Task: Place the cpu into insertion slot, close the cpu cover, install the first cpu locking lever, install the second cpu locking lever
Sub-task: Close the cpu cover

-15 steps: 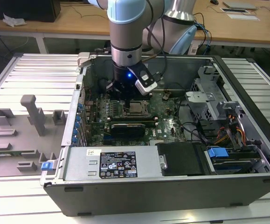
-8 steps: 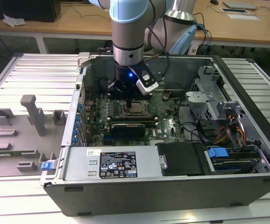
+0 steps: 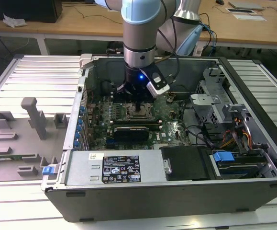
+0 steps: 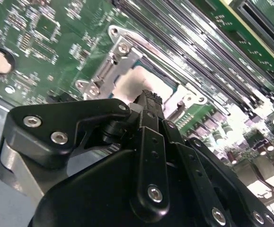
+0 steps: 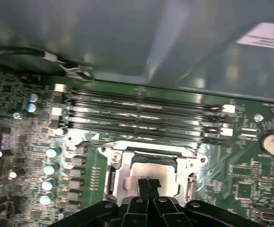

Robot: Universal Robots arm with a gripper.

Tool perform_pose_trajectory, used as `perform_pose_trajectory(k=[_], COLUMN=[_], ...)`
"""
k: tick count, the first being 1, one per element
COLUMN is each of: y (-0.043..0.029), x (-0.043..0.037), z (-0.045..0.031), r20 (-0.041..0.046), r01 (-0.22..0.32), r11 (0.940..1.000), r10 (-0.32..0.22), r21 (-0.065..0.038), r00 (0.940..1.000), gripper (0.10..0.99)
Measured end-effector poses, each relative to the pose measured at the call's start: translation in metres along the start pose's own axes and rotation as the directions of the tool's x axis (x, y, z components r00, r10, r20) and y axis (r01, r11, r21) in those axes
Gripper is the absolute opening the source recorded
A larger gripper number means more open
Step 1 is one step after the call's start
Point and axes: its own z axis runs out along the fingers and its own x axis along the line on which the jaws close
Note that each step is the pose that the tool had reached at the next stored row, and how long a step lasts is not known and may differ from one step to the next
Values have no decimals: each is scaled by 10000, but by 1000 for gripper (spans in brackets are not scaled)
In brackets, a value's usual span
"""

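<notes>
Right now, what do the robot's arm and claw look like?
The arm is silvery-grey with pale blue joint caps. Its black wrist carries a blue light, a white camera and a black cable. The claw is black, with slim fingers and silver screws.

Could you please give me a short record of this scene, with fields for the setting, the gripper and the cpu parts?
setting: open computer case with a green motherboard inside
gripper: shut, tips over the middle of the chip
cpu: lies flat in the insertion slot
cpu cover: silvery frame around the chip, appears lowered
contact: cannot tell whether the tips touch the chip
nearby: long memory slots beside the socket
</notes>
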Motion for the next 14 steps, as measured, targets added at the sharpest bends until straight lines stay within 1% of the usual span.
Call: perform_pose_trajectory(k=[3, 5, 7, 12, 14], y=[1, 4, 5, 10, 11], x=[-5, -9, -10, -16, -17], z=[-18, -76, -107, -213, -242], r20=[2, 5, 7, 13, 14], r01=[-67, -109, -137, -284, -335], r11=[10000, 9999, 9999, 9996, 9994], r10=[67, 109, 137, 284, 335], r21=[4, 5, 7, 16, 29], r00=[10000, 9999, 9999, 9996, 9994], gripper=[106, 106, 106, 106, 106])
